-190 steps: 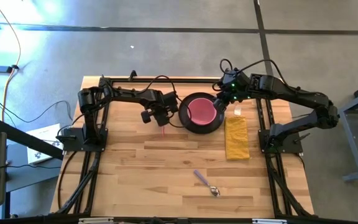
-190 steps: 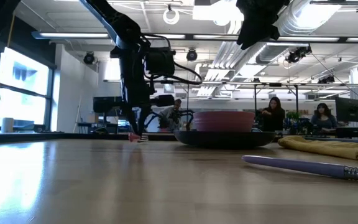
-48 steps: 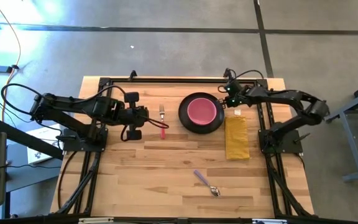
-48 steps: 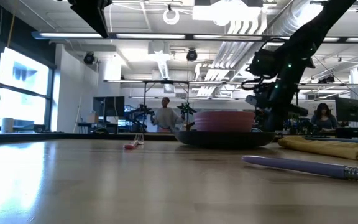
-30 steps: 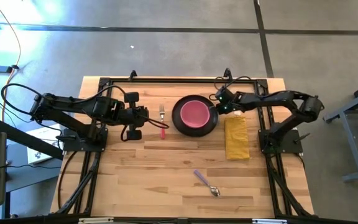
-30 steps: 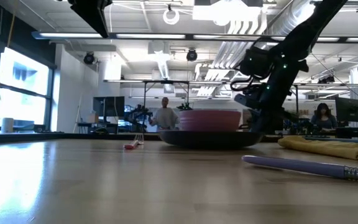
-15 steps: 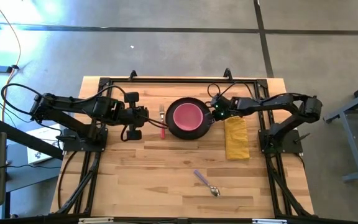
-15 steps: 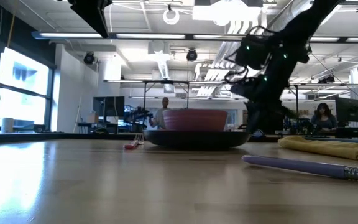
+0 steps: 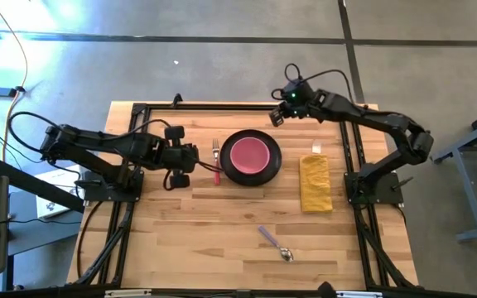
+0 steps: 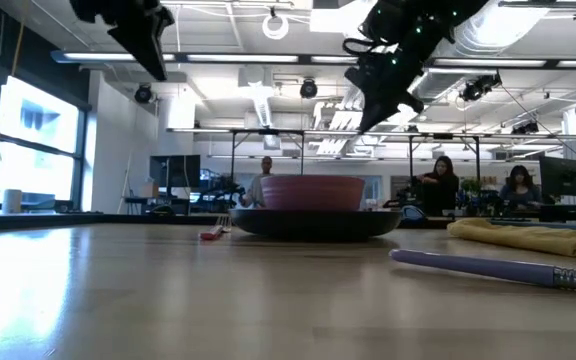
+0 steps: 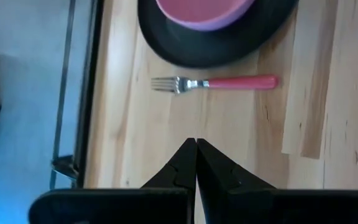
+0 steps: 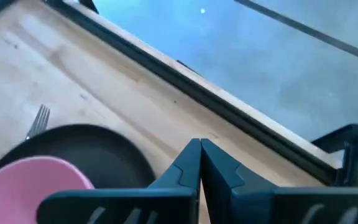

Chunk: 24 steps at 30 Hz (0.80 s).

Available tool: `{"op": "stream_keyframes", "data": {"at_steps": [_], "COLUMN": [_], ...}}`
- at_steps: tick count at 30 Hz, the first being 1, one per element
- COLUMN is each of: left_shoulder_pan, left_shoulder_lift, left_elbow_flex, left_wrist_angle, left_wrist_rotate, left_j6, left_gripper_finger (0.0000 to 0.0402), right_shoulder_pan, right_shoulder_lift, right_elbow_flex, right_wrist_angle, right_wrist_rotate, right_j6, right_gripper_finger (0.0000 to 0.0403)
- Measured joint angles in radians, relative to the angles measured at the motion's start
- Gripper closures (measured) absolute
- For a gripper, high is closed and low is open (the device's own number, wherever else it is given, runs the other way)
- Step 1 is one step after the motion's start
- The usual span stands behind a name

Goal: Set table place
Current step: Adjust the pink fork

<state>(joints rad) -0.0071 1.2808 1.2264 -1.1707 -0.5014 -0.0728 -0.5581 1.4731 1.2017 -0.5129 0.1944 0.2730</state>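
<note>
**Both jaws shut and empty; plate sits beside the fork**

Both pairs of jaws are pressed together with nothing between them: the left gripper (image 11: 196, 163) shows its two fingers meeting in a thin line over bare wood, and the right gripper (image 12: 201, 163) shows the same, raised above the far rail.

One dark plate (image 9: 251, 169) lies flat on the table (image 9: 222, 240), toward the far middle, with one pink bowl (image 9: 248, 152) seated inside it. One pink-handled fork (image 9: 217, 157) lies just beside the plate on the left arm's side, tines pointing to the far edge, so close that I cannot tell whether handle and rim touch. That pairing reads as a deliberate place setting, fork on the left.

One folded yellow napkin (image 9: 315, 182) lies on the plate's other side, apart from it, with a clear gap of wood between. One purple-handled spoon (image 9: 275, 242) lies well apart, nearer the front edge and askew, so it looks unplaced as yet.

The left gripper hangs beside the fork; the right hangs high beyond the plate, by the rail. Judging by this, the spoon and perhaps the napkin remain to be brought in.

Several people show in the room beyond.
</note>
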Motion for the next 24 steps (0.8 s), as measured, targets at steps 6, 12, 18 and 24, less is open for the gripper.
{"op": "stream_keyframes", "data": {"at_steps": [6, 12, 18, 24], "left_shoulder_pan": [-0.051, -0.14, -0.191, -0.225], "left_shoulder_lift": [0.0, 0.017, 0.086, 0.214], "left_elbow_flex": [-0.089, -0.244, -0.344, -0.375], "left_wrist_angle": [0.133, 0.478, 0.672, 0.831], "left_wrist_rotate": [0.057, 0.088, 0.136, 0.147], "left_j6": [-0.061, -0.082, -0.129, -0.117], "left_gripper_finger": [0.0401, 0.0401, 0.0401, 0.0401], "right_shoulder_pan": [0.023, 0.124, 0.236, 0.294], "right_shoulder_lift": [-0.003, -0.027, -0.07, -0.135], "right_elbow_flex": [0.013, -0.006, -0.006, -0.006], "right_wrist_angle": [-0.179, -0.349, -0.419, -0.429], "right_wrist_rotate": [-0.032, -0.037, 0.027, 0.094], "right_j6": [-0.006, 0.045, 0.098, 0.156], "right_gripper_finger": [0.0403, 0.0403, 0.0403, 0.0403]}}
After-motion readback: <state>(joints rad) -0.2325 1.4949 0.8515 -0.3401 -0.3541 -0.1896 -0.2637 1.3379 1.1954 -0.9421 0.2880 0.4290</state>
